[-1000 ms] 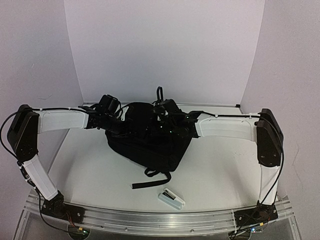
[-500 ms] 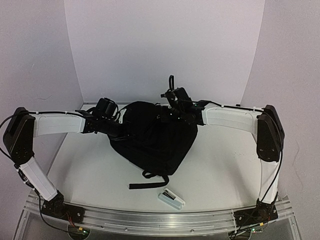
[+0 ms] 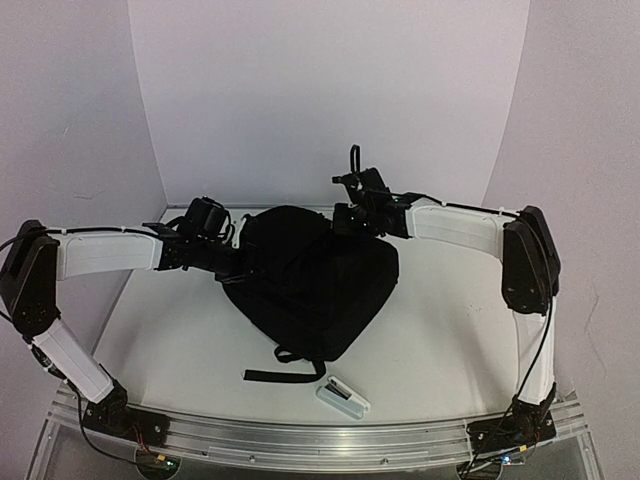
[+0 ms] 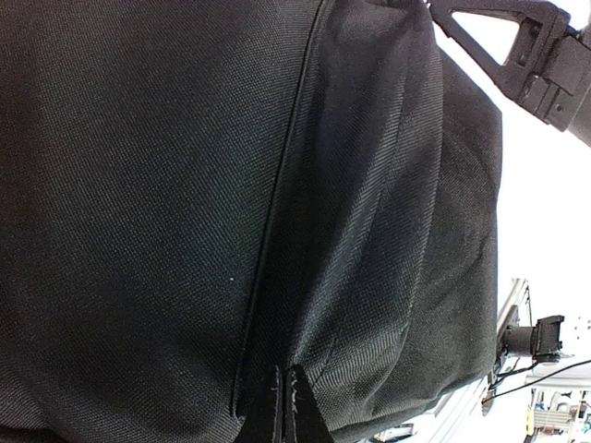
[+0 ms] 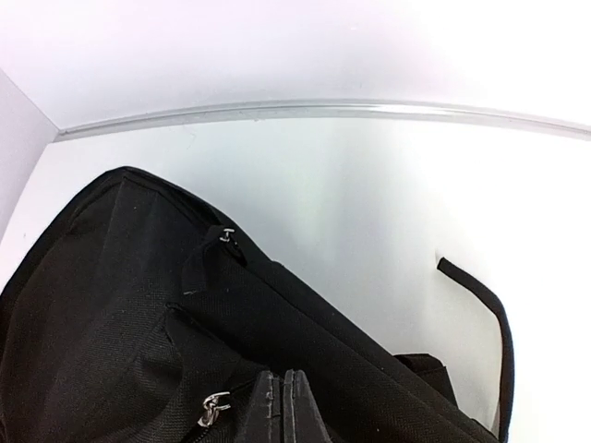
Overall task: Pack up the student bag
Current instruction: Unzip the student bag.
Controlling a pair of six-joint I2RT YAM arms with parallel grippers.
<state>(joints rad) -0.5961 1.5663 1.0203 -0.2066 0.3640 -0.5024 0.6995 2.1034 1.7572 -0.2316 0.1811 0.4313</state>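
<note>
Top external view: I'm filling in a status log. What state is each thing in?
student bag, slumped on the table, upper part held by both grippers; whether zipped, cannot tell.
left gripper, shut on bag fabric.
right gripper, shut on bag zipper pull.
small white box, lying flat, untouched.

Top camera overlooks bag (image 3: 305, 290) from near side; wrist cameras face it close, left apparently closest.

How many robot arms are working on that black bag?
2. The left arm reaches in from the left to the bag's upper left edge. The right arm comes from the right to its top. None seems hidden.
</note>
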